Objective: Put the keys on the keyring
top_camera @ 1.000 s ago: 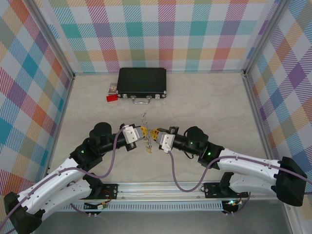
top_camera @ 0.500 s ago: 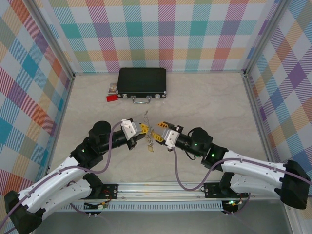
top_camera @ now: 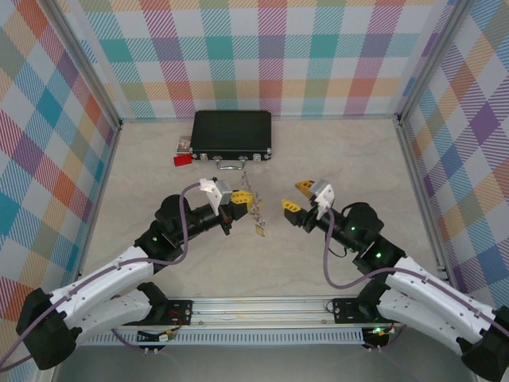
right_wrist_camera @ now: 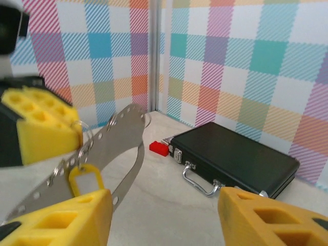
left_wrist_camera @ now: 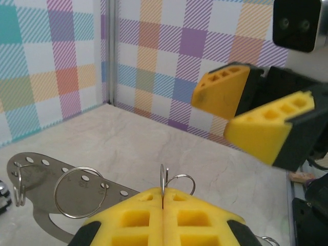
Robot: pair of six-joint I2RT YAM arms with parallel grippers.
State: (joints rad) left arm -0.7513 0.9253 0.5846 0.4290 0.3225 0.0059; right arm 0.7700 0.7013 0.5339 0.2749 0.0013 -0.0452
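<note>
Pinching one thin wire loop of the keyring [right_wrist_camera: 125, 134], held it raised off the table [top_camera: 342, 151] in the left gripper [top_camera: 237, 204], pads pressed together. Dangled a perforated metal strip with a yellow tag [right_wrist_camera: 84, 167] beneath. Faced by the right gripper [top_camera: 297, 196], spread wide and empty, just beside. Farther back on the table lay a black case [top_camera: 231, 134] and red block [top_camera: 182, 160], well apart from both grippers.

No text or number is legible (keyring [left_wrist_camera: 36, 177] stampings too faint).
</note>
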